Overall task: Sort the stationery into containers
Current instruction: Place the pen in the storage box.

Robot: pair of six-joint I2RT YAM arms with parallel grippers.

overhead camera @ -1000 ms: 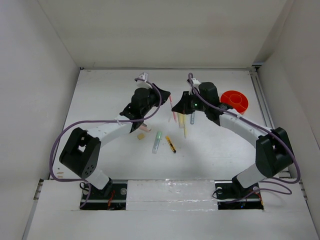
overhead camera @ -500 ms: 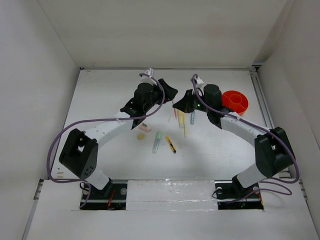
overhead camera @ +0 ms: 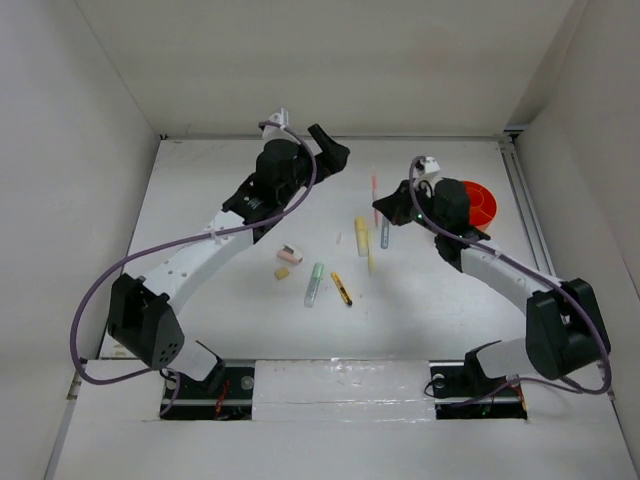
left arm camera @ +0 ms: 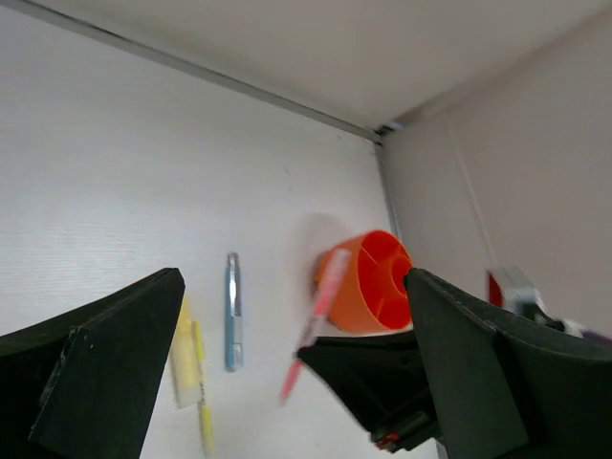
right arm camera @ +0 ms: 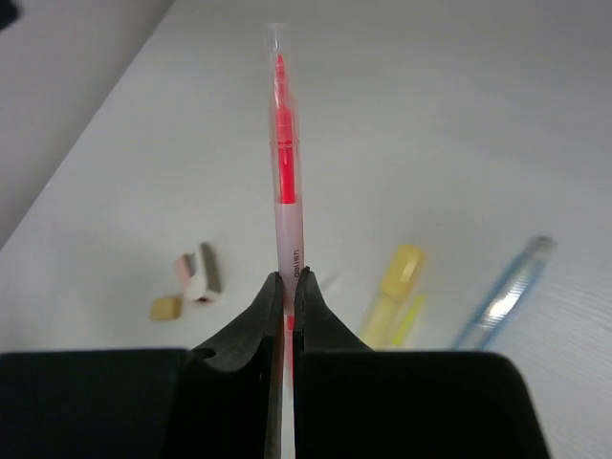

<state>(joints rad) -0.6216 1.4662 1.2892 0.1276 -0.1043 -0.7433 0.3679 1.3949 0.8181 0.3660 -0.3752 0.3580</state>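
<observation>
My right gripper [overhead camera: 386, 207] [right arm camera: 289, 282] is shut on a red pen [overhead camera: 375, 192] [right arm camera: 285, 163], held above the table just left of the orange pot [overhead camera: 472, 203] [left arm camera: 371, 281]. My left gripper [overhead camera: 326, 152] [left arm camera: 295, 282] is open and empty, raised near the back of the table. On the table lie a yellow marker [overhead camera: 361, 236] [right arm camera: 394, 290], a grey-blue pen [overhead camera: 385, 235] [left arm camera: 232, 311], a thin yellow pen [overhead camera: 370, 263], a pale green marker [overhead camera: 315, 284], a yellow-black pen [overhead camera: 342, 289], a pink eraser [overhead camera: 290, 254] [right arm camera: 201, 272] and a tan eraser [overhead camera: 283, 272] [right arm camera: 165, 307].
White walls close the table in at the left, back and right. The pot stands close to the right wall, beside a rail [overhead camera: 522, 200] along that edge. Purple cables loop off both arms.
The left gripper opened, let go of the red pen and rose almost straight up. The right gripper moved right toward the pot with the pen.
</observation>
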